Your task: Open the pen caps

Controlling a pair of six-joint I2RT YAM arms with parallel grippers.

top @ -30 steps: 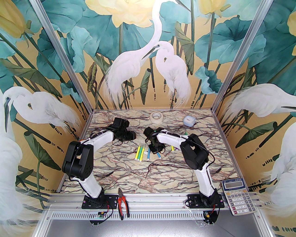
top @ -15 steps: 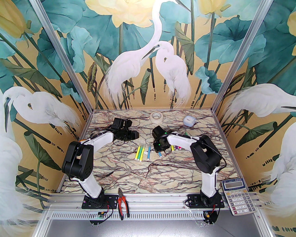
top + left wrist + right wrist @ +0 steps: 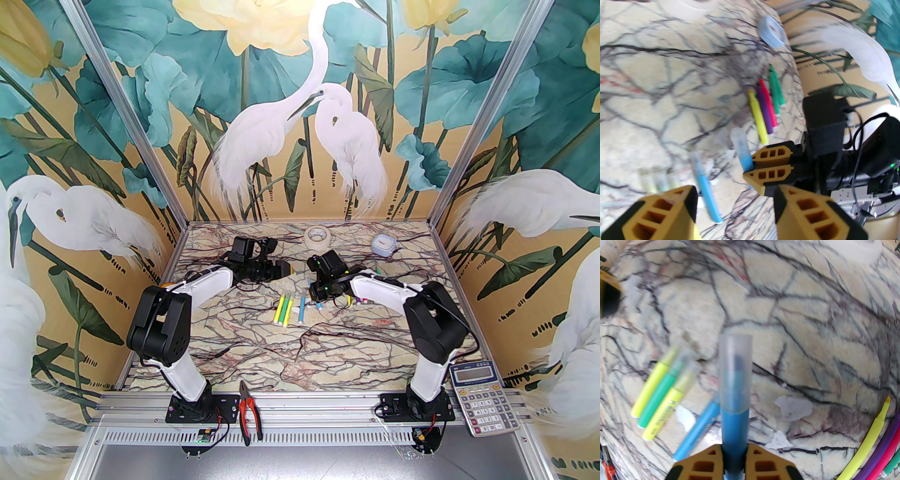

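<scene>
With the right jaws clamped on the blue plastic marker (image 3: 734,427), centre the open left jaws over its pale translucent cap (image 3: 735,371), then pull straight.

A marble-veined bench (image 3: 328,356) takes up the lower middle of the top view. Near the frame's centre a pale tape roll (image 3: 317,236) lies flat, with a small blue-lidded box (image 3: 383,244) to its right. Red-handled pliers (image 3: 247,412) lie at bottom centre-left, and a calculator (image 3: 483,397) sits at lower right.

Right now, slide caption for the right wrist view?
Right claw shut on a blue marker, clear cap still on; loose markers lie on the marble table.
</scene>
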